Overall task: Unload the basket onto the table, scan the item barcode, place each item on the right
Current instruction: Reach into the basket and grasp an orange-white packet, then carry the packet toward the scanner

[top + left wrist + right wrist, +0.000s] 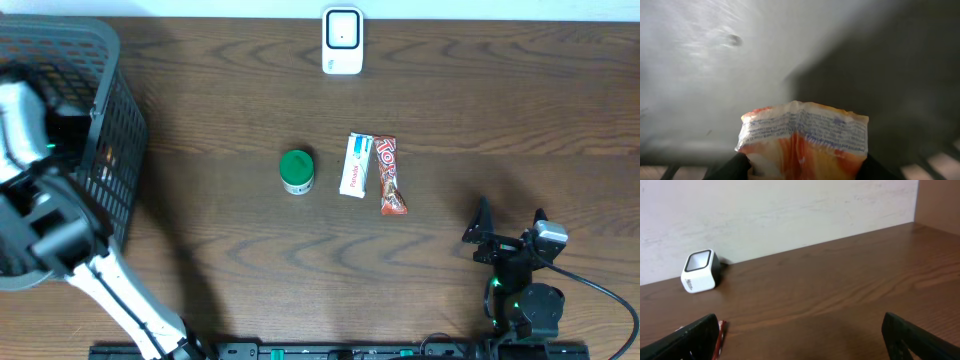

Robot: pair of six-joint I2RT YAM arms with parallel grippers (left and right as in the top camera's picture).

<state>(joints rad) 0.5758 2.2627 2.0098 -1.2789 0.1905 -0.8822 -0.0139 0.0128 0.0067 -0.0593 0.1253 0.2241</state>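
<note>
An orange and white packet with fine blue print along its top edge fills the bottom of the left wrist view. My left gripper is shut on it, a black finger pressing on each side. That arm reaches down into the grey basket at the left, where the overhead view hides its jaws. The white scanner stands at the far middle edge of the table and also shows as the scanner in the right wrist view. My right gripper hovers open and empty at the front right.
On the table's middle lie a green-lidded jar, a white and blue box and a red candy bar. The bar's end shows beside my right gripper's left finger. The basket's grey floor lies behind the packet.
</note>
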